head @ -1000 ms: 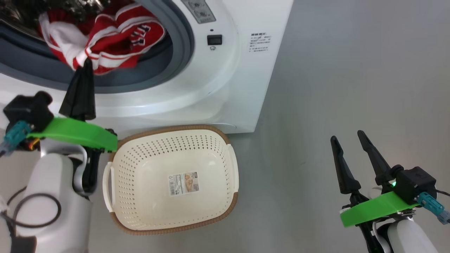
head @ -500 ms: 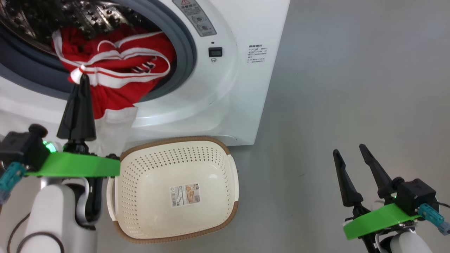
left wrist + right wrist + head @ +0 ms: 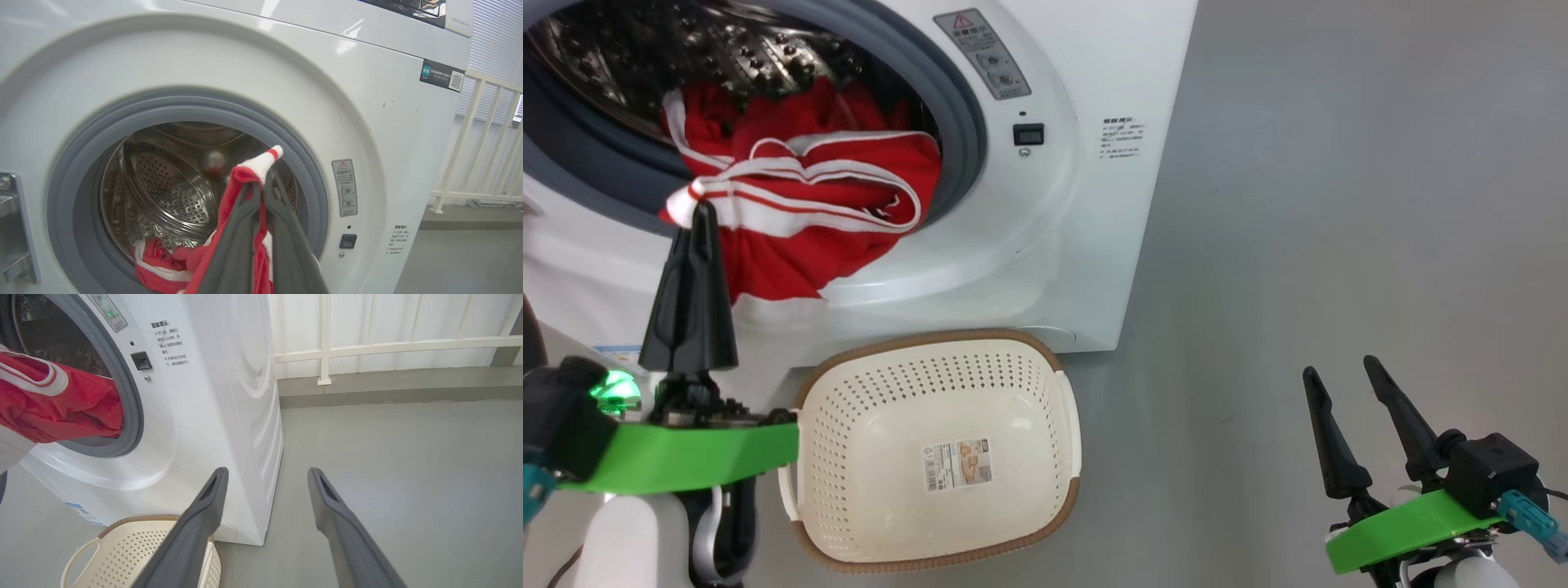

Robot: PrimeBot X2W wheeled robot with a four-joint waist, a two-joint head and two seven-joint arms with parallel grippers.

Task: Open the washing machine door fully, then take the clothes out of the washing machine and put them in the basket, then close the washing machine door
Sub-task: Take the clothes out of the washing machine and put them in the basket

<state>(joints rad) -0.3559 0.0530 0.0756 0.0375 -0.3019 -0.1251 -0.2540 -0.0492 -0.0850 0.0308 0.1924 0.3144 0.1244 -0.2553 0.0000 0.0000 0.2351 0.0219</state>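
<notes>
The white washing machine (image 3: 1086,188) stands with its round mouth uncovered; its door is out of view, and a metal hinge (image 3: 12,228) shows at the mouth's left. Red clothes (image 3: 809,220) with white stripes spill from the drum (image 3: 171,179) over the grey gasket and down the front. My left gripper (image 3: 698,214) is shut on a white-cuffed fold of the clothes (image 3: 261,161), held just outside the mouth. The cream basket (image 3: 931,336) sits empty on the floor below the mouth. My right gripper (image 3: 1339,366) hangs open over bare floor to the right of the basket (image 3: 122,547), holding nothing.
Grey floor (image 3: 1339,204) stretches to the right of the machine. A white railing (image 3: 367,347) runs along the wall behind it. The machine's right side panel (image 3: 253,396) is close to the left of my right gripper (image 3: 267,471).
The head view has shifted. My left gripper has drawn the clothes farther out of the drum, so more red fabric now hangs over the gasket and front. The right gripper stays open.
</notes>
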